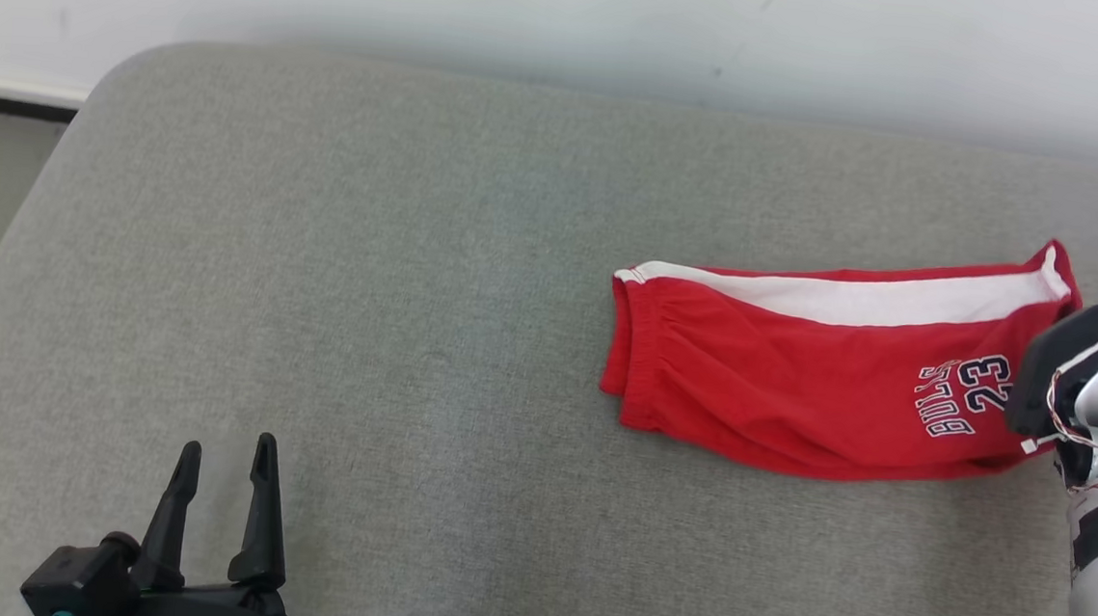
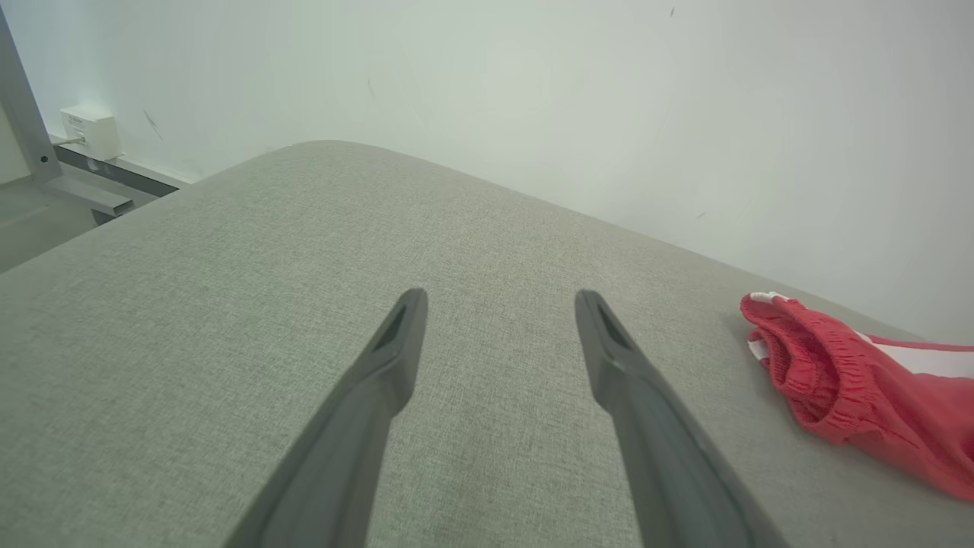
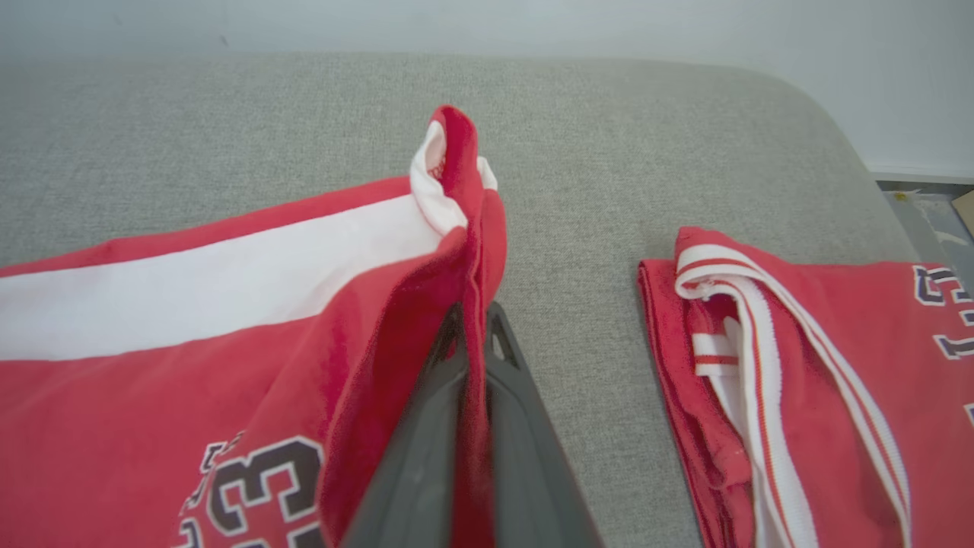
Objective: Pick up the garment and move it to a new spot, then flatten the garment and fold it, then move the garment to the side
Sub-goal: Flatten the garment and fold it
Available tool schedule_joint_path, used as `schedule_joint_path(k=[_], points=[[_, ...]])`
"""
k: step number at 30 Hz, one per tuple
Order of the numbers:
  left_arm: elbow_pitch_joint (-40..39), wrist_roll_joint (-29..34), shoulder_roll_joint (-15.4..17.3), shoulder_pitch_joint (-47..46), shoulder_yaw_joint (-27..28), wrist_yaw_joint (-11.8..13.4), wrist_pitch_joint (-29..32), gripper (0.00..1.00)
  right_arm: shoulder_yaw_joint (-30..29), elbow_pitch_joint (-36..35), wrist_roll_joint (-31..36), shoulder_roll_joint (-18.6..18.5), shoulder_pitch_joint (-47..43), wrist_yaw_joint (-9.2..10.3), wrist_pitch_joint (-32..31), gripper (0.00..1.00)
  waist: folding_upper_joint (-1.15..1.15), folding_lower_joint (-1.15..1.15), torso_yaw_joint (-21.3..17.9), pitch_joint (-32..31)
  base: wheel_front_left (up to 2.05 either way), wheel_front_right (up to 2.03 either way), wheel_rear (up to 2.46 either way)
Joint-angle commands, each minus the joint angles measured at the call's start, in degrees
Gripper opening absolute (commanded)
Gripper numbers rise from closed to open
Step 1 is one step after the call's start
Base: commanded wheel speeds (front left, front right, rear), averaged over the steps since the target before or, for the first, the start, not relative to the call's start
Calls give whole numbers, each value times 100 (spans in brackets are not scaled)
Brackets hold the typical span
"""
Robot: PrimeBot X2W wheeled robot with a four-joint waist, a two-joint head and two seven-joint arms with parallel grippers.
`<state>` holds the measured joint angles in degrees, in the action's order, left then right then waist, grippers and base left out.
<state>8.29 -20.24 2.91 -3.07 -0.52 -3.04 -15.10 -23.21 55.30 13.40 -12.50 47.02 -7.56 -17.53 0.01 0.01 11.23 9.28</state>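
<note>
Grey padded worktop (image 1: pixel 370 238) bears folded red jersey shorts (image 1: pixel 794 393), hem clamped in right pincer (image 3: pixel 473 320), left pincer (image 1: pixel 227 448) wide; likely the folding step, needing the held end brought over leftward onto the rest.

The garment (image 1: pixel 794 402) is bright red with a broad white stripe along its 12 o'clock edge and "BULLS 23" printed in dark letters edged white. At its 3 o'clock, a jersey (image 3: pixel 875 327) is the same red, trimmed in white-and-red striping. Both lie on a pale grey woven cushion (image 1: pixel 367 286).
</note>
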Motion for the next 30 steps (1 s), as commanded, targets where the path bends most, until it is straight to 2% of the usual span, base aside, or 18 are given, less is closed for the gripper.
schedule_joint_path(k=[1,10,16,23,30], points=[[5,29,0,67,10,12,-2,100,84,-70,53,22,11,19,56,0,-1,-1,-122,-150,0,0,0],[55,23,1,184,-60,39,-2,100,1007,-241,-349,578,86,18,126,0,-1,-1,-188,-397,0,0,0],[52,44,1,295,-69,11,-2,100,1921,-129,-974,916,12,19,16,0,-1,-1,-146,-508,0,0,0],[83,21,1,200,-156,-25,-2,100,3253,-48,-2231,951,-20,19,-158,0,-1,-1,57,-451,0,0,0],[128,-67,0,75,-245,-28,-2,100,4022,-22,-2999,958,97,18,-285,0,-1,-1,224,-331,0,0,0]])
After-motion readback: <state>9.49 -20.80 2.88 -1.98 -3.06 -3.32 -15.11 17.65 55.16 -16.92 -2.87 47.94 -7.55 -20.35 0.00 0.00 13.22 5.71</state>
